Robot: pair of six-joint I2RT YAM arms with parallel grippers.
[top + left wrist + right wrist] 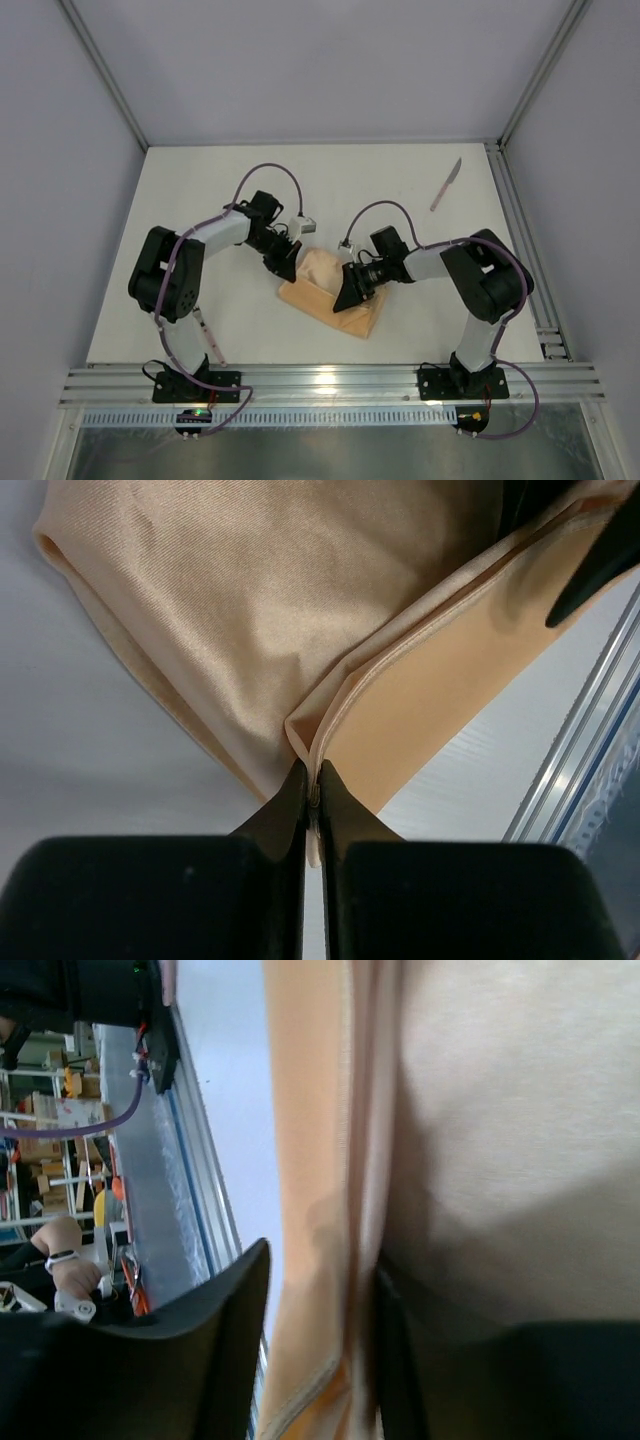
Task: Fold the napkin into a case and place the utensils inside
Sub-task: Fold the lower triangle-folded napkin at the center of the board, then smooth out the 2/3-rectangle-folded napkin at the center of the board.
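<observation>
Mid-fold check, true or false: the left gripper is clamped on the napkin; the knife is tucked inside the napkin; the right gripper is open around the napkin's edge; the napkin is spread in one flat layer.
1. The left gripper is clamped on the napkin: true, it pinches the hem.
2. The knife is tucked inside the napkin: false. The knife lies on the table at the far right, apart from the cloth.
3. The right gripper is open around the napkin's edge: true.
4. The napkin is spread in one flat layer: false. It is folded over, with layers showing.

smooth, faintly sheeny cloth napkin [250, 610]
</observation>
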